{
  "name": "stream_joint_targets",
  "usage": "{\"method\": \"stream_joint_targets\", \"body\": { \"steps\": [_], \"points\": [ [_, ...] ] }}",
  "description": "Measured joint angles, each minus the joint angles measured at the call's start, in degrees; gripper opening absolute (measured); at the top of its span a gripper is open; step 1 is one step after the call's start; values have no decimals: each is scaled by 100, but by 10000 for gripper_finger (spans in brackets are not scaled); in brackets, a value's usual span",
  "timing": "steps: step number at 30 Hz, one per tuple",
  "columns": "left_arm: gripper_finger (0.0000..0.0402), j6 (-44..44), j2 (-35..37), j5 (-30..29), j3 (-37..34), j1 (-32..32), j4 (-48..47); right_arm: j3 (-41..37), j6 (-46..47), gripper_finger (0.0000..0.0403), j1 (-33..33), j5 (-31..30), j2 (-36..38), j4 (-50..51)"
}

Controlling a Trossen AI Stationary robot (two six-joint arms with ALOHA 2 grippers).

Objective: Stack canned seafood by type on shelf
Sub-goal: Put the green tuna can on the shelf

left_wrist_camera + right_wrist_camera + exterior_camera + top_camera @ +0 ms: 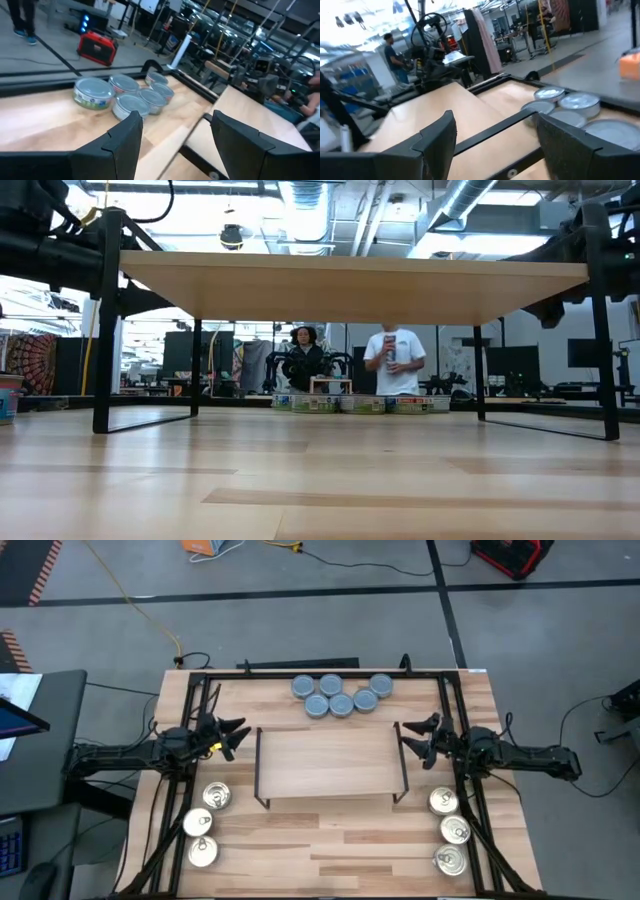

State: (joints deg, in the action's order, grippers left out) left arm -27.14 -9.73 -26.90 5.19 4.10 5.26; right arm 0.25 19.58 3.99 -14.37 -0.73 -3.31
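I saw nothing stacked: shelf (330, 762) bare, all tins (340, 695) on the table (330, 850); left gripper (236, 735) and right gripper (408, 738) spread, empty.

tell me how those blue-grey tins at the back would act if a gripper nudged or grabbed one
The blue-grey tins are flat, low and rigid, so one would probably slide, not tip or roll. They sit clustered touching, so a nudge likely shifts neighbours. Their smooth metal sides may slip in the fingers.

My table (330, 840) carries the shelf (330, 762) at centre, blue-grey tins (341, 695) at 12 o'clock, silver tins (205, 824) at 8 and 4.
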Motion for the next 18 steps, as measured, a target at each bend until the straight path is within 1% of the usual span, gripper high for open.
{"method": "stream_joint_targets", "body": {
  "steps": [1,3,5,7,9,11,13,16,18],
  "points": [
    [229,-83,0,61,0,0,2,-1,158,295,-24,71,0,2],
    [229,-160,-1,286,0,0,103,27,141,295,-68,130,-1,-31],
    [229,94,2,802,3,2,435,193,-39,295,-61,161,-6,134],
    [229,427,2,1482,123,0,660,506,-300,295,-57,155,-8,81],
    [229,666,4,1924,353,-2,541,872,-656,295,-57,92,11,101],
    [229,976,-1,2048,621,-54,175,1220,-993,295,-57,-52,0,372],
    [229,1342,-62,2047,853,-181,-161,1514,-1189,295,-57,-180,-7,703],
    [229,1758,-275,1980,1234,-439,-566,1798,-1241,295,-57,-379,-60,844],
    [229,1949,-547,1850,1504,-646,-897,1863,-1255,295,-50,-438,-181,880]
  ]
}}
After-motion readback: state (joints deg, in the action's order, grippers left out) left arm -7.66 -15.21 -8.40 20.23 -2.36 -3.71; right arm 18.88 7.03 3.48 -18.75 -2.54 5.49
